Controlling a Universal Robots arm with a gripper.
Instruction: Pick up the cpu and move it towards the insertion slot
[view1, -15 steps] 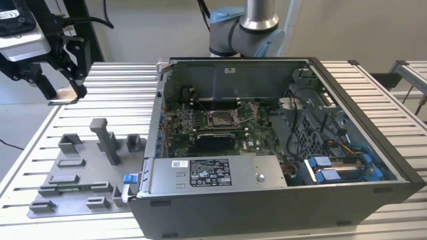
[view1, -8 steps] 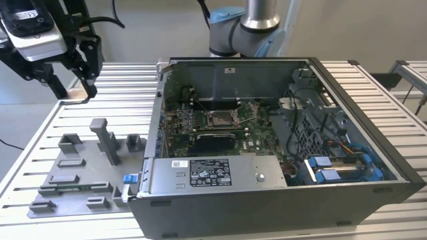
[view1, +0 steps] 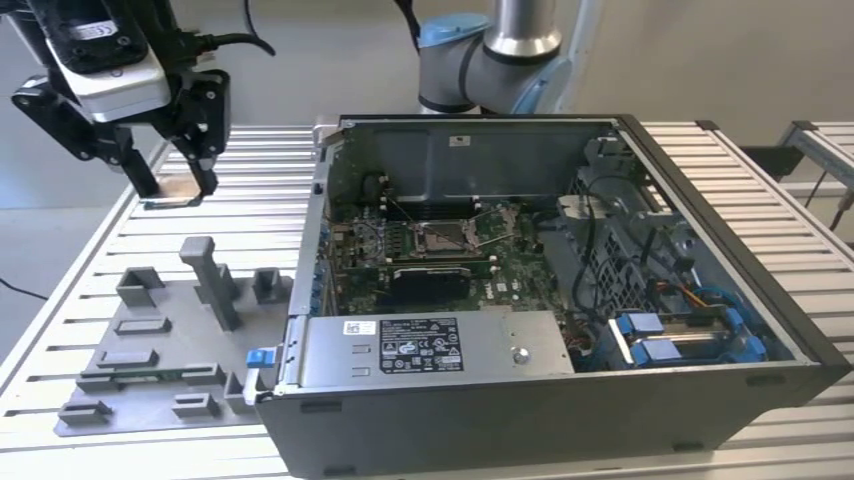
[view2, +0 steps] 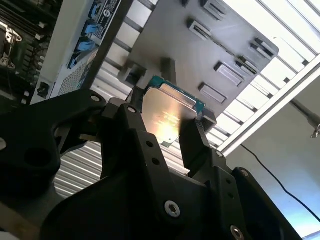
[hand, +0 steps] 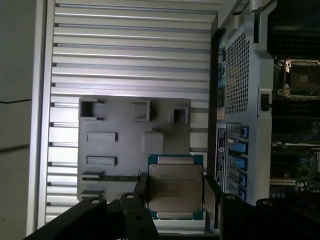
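The cpu (hand: 176, 187) is off the tray and in the air, pinched by two opposite edges between the fingers (view2: 195, 140) of the gripper (view1: 171, 190). The fingers are closed narrow on it. In both wrist views its silvery lid faces the camera, with a green rim showing around it.

It looks like a light, thin, stiff plate. Weight should be no trouble, but the smooth metal lid and narrow edges give little to grip, so it could slip or twist if bumped. The underside contacts are probably delicate, and an edge hold like this one suits it best. The grip looks level in the first wrist view.

In the exterior view the gripper hangs over the slatted bench (view1: 267, 170), beyond the grey tray (view1: 200, 340) and well apart from the slot (view1: 441, 237). The slot sits on the green board deep inside the open case (view1: 318, 200).

The case's side wall stands between the gripper and the slot, so the cpu likely has to clear its top rim. The tray's tall post (view1: 214, 280) stands below and nearer the camera, close to that wall. Inside, the silver power supply (view1: 414, 345) lies on the near side of the slot. Loose cables (view1: 587, 250) hang on the exterior view's right of it. The space right above the slot looks open.
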